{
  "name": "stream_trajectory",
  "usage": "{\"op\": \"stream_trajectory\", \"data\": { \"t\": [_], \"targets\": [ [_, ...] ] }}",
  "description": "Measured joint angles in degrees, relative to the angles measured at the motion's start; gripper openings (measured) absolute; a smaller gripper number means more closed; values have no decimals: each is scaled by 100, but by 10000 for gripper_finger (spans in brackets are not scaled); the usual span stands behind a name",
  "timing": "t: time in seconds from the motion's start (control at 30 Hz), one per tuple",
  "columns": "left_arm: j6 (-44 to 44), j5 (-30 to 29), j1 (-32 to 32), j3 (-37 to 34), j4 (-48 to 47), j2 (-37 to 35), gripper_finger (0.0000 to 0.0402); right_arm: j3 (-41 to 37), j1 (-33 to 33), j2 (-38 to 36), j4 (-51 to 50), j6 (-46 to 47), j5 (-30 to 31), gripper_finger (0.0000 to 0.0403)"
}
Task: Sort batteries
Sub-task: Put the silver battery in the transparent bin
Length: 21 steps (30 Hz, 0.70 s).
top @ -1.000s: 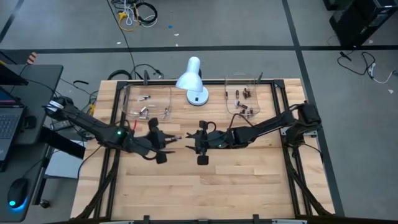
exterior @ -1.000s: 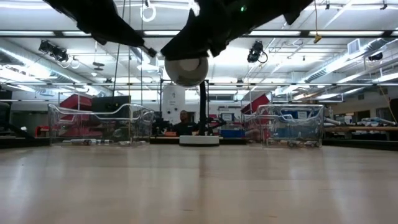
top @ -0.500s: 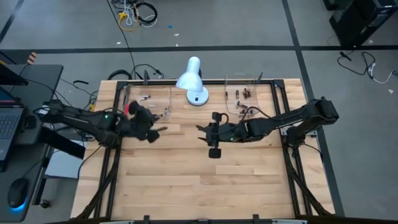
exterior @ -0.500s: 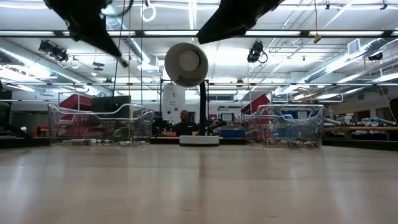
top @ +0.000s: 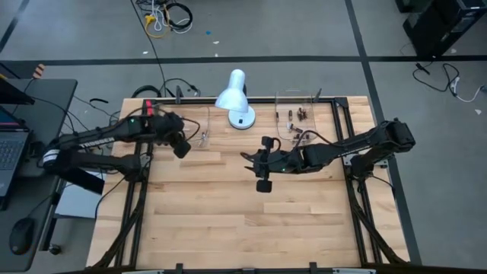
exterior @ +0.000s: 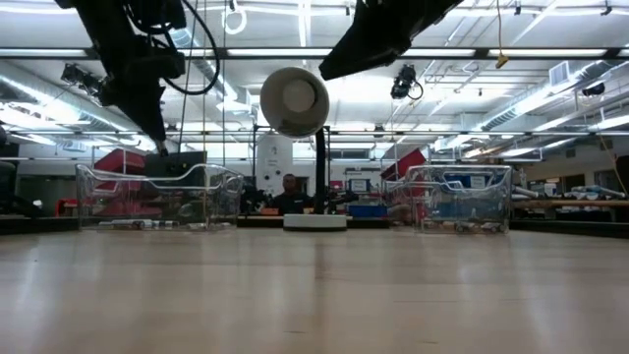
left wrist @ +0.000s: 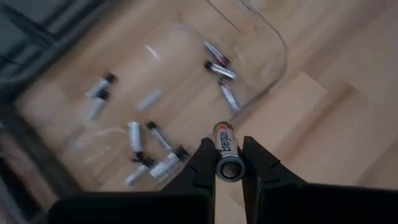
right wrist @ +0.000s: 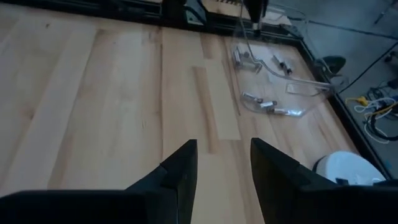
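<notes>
Now, your scene line by line:

Left gripper: your left gripper point(left wrist: 229, 163) is up off the wood, over the left tray's near rim, fingers pinched on one battery.
Held battery: the held battery point(left wrist: 225, 158) is silvery with a coppery band and sits end-on between both fingers.
Left tray: the left clear tray point(top: 199, 114) sits at the table's far left edge; loose silvery batteries point(left wrist: 134, 135) lie scattered on its floor, and three lie close to its curved wall.
Right gripper: your right gripper point(right wrist: 222, 163) hangs over bare wood near the table's middle, fingers parted, nothing between them.
Right tray: the right clear tray point(top: 289, 97) stands at the far edge, just right of the lamp; dark batteries point(top: 300, 116) lie inside.
Lamp: the white desk lamp point(top: 235, 95) stands between the two trays at the far edge.
Open room: the wooden table point(top: 228, 213) is bare planking from the grippers to the near edge.
Arm spacing: you have the two grippers well apart.
</notes>
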Motion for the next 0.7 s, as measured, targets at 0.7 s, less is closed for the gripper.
{"op": "stream_trajectory", "data": {
  "t": [0.7],
  "targets": [
    [879, 328, 759, -8, -54, 973, 33, -402, -43, 4, 579, 292, -2, 131]
  ]
}}
